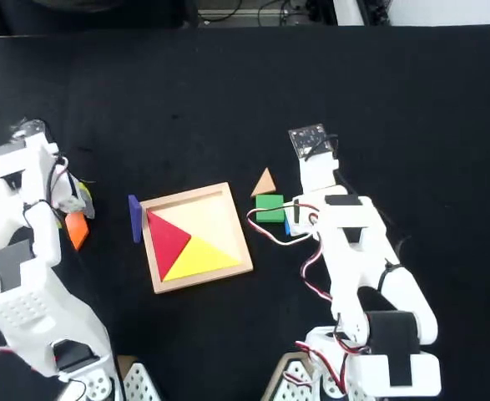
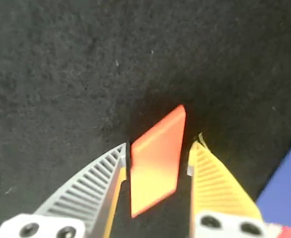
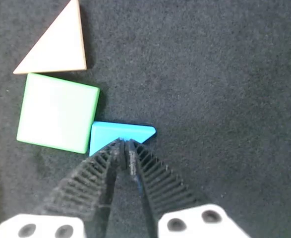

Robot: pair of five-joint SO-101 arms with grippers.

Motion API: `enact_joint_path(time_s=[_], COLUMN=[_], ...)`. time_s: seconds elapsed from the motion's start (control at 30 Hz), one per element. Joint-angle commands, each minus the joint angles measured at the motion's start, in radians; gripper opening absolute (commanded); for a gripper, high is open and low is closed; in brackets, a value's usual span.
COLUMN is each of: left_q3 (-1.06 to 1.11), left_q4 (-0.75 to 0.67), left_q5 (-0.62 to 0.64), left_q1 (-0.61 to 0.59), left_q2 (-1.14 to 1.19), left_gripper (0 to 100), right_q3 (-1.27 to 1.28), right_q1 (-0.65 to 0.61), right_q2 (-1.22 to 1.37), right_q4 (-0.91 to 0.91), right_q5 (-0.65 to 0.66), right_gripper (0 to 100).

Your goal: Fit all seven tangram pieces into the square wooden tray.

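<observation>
Two fingers [image 2: 98, 186] of my left hand [image 2: 160, 146] come first in my left wrist view, one grey and one yellow. They stand part open on either side of the orange piece [image 2: 157, 158], and it lies on the black desk [image 2: 61, 59]. A bit of the dark blue piece [image 2: 286, 183] peeks in at the edge.

Next is my right wrist view. My right hand [image 3: 124, 144] has its two black fingers pressed tight together, with nothing between them. Their tips sit at the edge of the light blue triangle [image 3: 120, 131]. That triangle touches the green square [image 3: 58, 111]. The tan triangle [image 3: 56, 47] lies just beside the square's other side.

The high view gives me the whole wooden tray [image 1: 196, 194], in the middle of the desk. The red triangle [image 1: 166, 238] and the yellow triangle [image 1: 199, 255] lie inside it, touching each other. The dark blue piece is just beside the tray, on my left hand's side. The tan, green and light blue pieces are near the tray's other side. From up here my right arm covers most of the light blue triangle, but my wrist view shows it plainly. The orange piece is well apart from the tray.
</observation>
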Motion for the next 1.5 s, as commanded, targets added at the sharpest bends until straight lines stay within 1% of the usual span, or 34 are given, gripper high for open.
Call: enact_joint_path(time_s=[0.0, 0.1, 0.23, 0.3, 0.4, 0.5, 0.7, 0.8, 0.97, 1.07, 1.37, 1.47], left_q3=[-0.088, -0.074, 0.015, 0.067, 0.142, 0.185, 0.194, 0.202, 0.202, 0.2, 0.16, 0.124], left_q4=[0.091, 0.117, 0.12, 0.063, -0.041, -0.097, -0.114, -0.133, -0.187, -0.216, -0.193, -0.117], left_q5=[0.0, -0.051, -0.081, -0.074, -0.005, 0.008, 0.008, 0.009, 0.018, 0.052, 0.064, 0.064], left_q1=[-0.093, -0.127, -0.111, -0.104, -0.096, -0.091, -0.074, -0.047, -0.018, -0.013, -0.001, -0.013], left_q2=[-0.144, -0.204, -0.209, -0.209, -0.209, -0.209, -0.207, -0.198, -0.12, -0.083, -0.072, -0.092], left_gripper=[24, 25, 25, 25, 25, 25, 25, 25, 25, 25, 25, 25], right_q3=[-0.035, -0.035, -0.035, -0.035, -0.035, -0.035, -0.035, -0.035, -0.035, -0.035, -0.035, -0.035], right_q1=[-0.02, -0.02, -0.02, -0.02, -0.02, -0.02, -0.02, -0.02, -0.02, -0.02, -0.02, -0.02], right_q2=[0.007, 0.007, 0.007, 0.007, 0.007, 0.007, 0.007, 0.007, 0.007, 0.007, 0.007, 0.007], right_q4=[0.011, 0.011, 0.011, 0.011, 0.011, 0.011, 0.008, 0.009, 0.011, 0.011, 0.011, 0.011], right_q5=[0.008, 0.008, 0.008, 0.008, 0.008, 0.008, 0.008, 0.008, 0.008, 0.008, 0.008, 0.008], right_gripper=[1.2, 1.2, 1.2, 1.2, 1.2, 1.2, 1.2, 1.2, 1.2, 1.2, 1.2, 1.2])
